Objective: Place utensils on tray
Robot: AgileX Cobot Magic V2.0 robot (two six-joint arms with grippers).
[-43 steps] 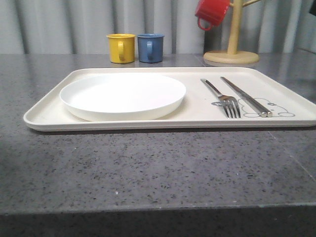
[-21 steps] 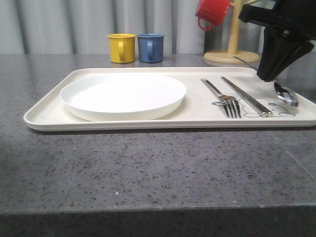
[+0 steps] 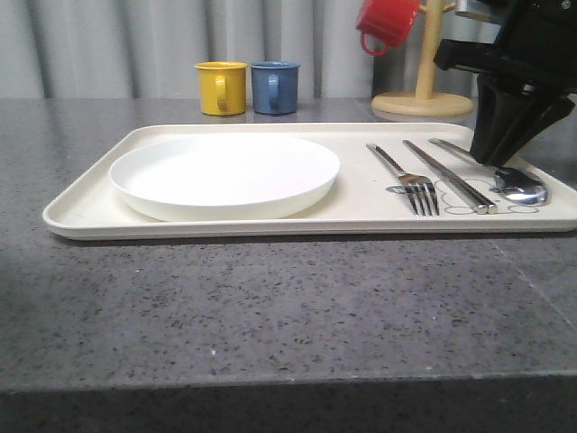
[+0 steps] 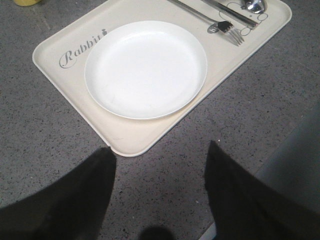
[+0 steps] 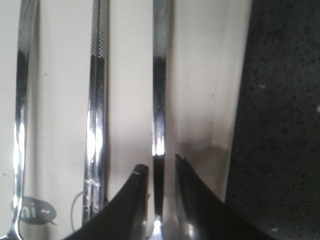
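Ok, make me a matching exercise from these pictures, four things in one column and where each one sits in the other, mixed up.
Things:
1. white plate
2. spoon
3. red mug
4. yellow mug

Places:
A. hanging on the wooden mug stand
B. left part of the tray
C. on the counter beyond the tray
D. right end of the tray, between the right gripper fingers

Pairs: 1-B, 2-D, 3-A, 4-C

Cream tray (image 3: 90, 209); white plate (image 3: 224, 173); silver fork (image 3: 406, 178)
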